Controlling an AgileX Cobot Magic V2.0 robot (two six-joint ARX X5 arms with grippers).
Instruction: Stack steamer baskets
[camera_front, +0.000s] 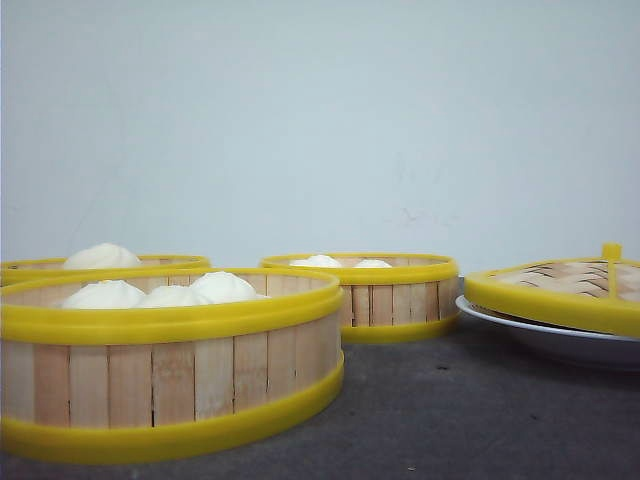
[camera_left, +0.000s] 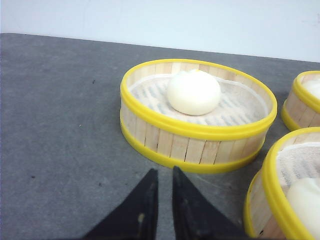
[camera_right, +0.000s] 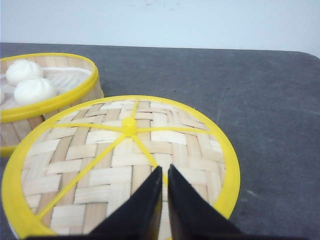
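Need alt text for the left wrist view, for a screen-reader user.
A round steamer basket with yellow rims and pale wooden slats sits on a dark grey table, holding one white bun. The left gripper hangs just in front of it, black fingers nearly together, holding nothing. Parts of two more baskets show at the edge.

three steamer baskets (camera_front: 170, 360) left, lid (camera_front: 560, 290) on plate (camera_front: 540, 335) right

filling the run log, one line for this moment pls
stage: none stacked | steamer baskets: apart | left tool: shut, empty | right tool: shut, over lid
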